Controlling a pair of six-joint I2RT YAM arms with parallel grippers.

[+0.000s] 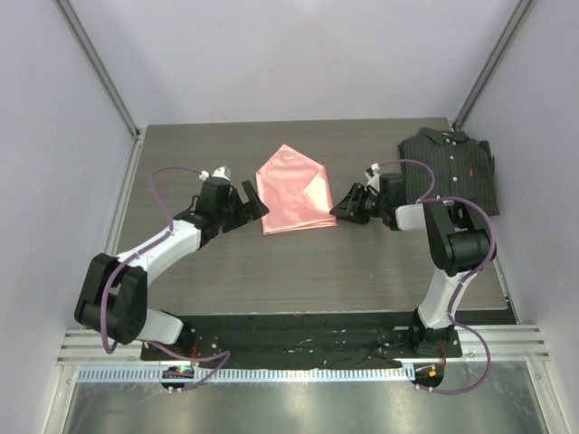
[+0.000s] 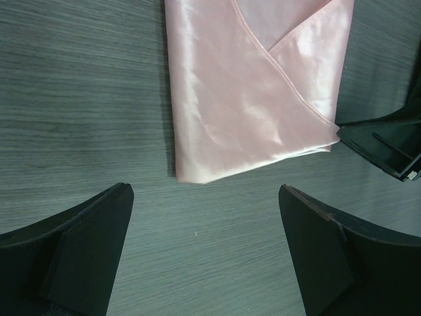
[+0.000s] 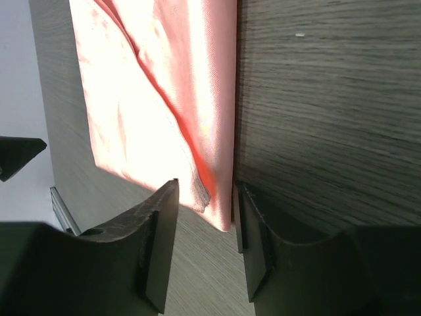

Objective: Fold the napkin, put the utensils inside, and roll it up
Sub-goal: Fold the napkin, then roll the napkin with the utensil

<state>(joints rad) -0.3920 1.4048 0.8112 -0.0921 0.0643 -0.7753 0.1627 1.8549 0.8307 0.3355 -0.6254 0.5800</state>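
Observation:
The salmon-pink napkin lies folded on the table, one flap laid diagonally across it. My left gripper hovers just off the napkin's near-left corner, jaws wide open over bare wood. My right gripper is at the near-right corner. In the right wrist view its jaws stand a little apart, astride the corner tip of the napkin; a gap shows beside the cloth. The right gripper's fingers also show at the edge of the left wrist view. The utensils are out of view.
A dark pinstriped folded shirt lies at the back right, just behind the right arm. Grey walls enclose the table on three sides.

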